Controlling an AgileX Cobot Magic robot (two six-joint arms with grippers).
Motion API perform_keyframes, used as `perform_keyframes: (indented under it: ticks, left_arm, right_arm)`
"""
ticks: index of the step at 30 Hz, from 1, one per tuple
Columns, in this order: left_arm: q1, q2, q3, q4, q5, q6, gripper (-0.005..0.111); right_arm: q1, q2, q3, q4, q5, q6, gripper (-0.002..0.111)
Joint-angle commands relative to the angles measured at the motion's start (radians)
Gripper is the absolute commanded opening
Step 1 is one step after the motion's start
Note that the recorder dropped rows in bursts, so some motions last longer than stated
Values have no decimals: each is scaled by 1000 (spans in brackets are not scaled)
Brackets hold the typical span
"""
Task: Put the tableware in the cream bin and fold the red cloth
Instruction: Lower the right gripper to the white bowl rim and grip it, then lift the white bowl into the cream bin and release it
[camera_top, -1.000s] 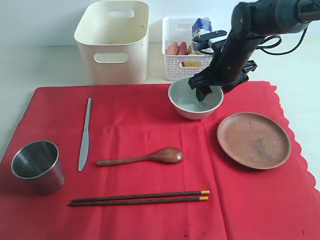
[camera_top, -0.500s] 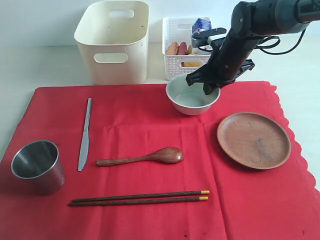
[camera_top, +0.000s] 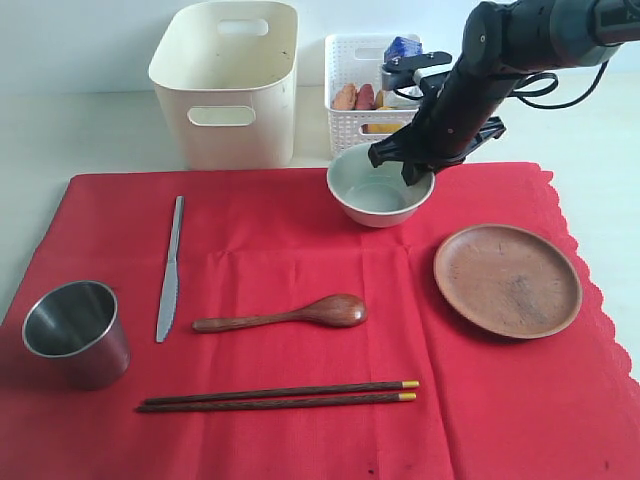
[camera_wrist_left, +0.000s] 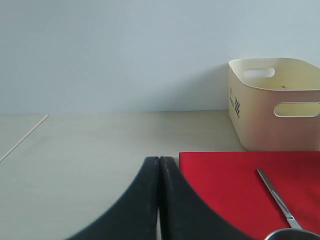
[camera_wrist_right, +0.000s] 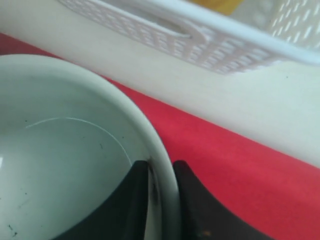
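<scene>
Pale table (camera_top: 100, 130), red cloth (camera_top: 300, 260) spread. Right gripper (camera_wrist_right: 161, 197): 2 fingers clamped on green bowl (camera_top: 380, 190) rim, 1 inside, 1 outside. Left gripper (camera_wrist_left: 159, 200): fingers together. Risk: thin pinch may slip, bowl tipping short of cream bin (camera_top: 225, 90).

White lattice basket (camera_top: 355, 130) with milk carton (camera_top: 403, 50) and food (camera_top: 355, 97) on pale table (camera_top: 90, 130)

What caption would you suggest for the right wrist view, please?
Right gripper jaws clamp the green bowl rim; red cloth and white basket beyond.
</scene>
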Motion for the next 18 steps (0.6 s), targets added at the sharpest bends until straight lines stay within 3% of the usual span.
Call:
perform_keyframes:
  ticks: [1,15,18]
  left_arm:
    - [2,-6,1,2,-3,0,0]
    - [2,-6,1,2,-3,0,0]
    - [2,-6,1,2,-3,0,0]
  right_arm:
    - [-3,-3,-5,34,-9,-52,17]
    - [-3,-3,-41,57,76,-143,17]
    - [-3,-3,-85,57,138,-143,13]
